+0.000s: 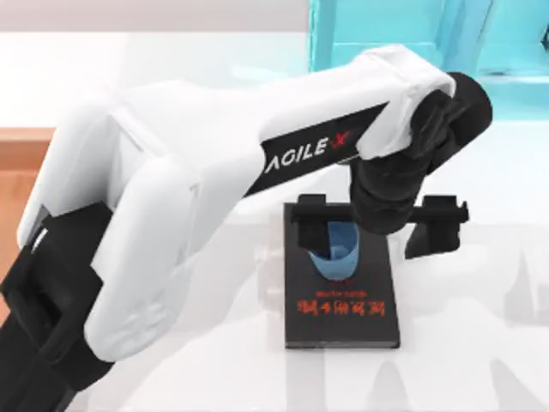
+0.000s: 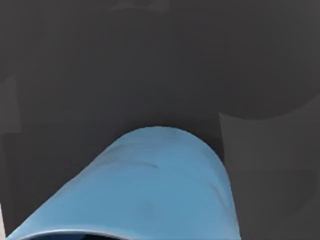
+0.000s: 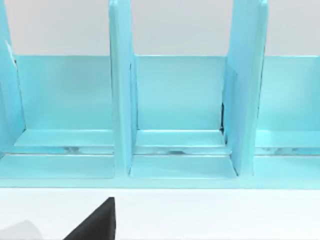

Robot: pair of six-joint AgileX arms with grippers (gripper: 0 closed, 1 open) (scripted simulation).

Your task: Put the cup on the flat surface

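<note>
the cup (image 1: 336, 256) sits on the black book (image 1: 341, 319), just above its red lettering, so the move to the white tabletop (image 1: 480, 360) is not yet done. the left gripper (image 1: 377, 225) hangs over the book with its fingers spread wide either side of the cup, probably not touching it. the cup is smooth, light-blue and slightly tapered; the book is flat, matte and rectangular.

The left arm (image 1: 214, 163) spans the table's middle; bare white tabletop (image 1: 480, 343) lies open right of the black book (image 1: 343, 318), the teal rack (image 1: 403, 34) walling the far edge.
</note>
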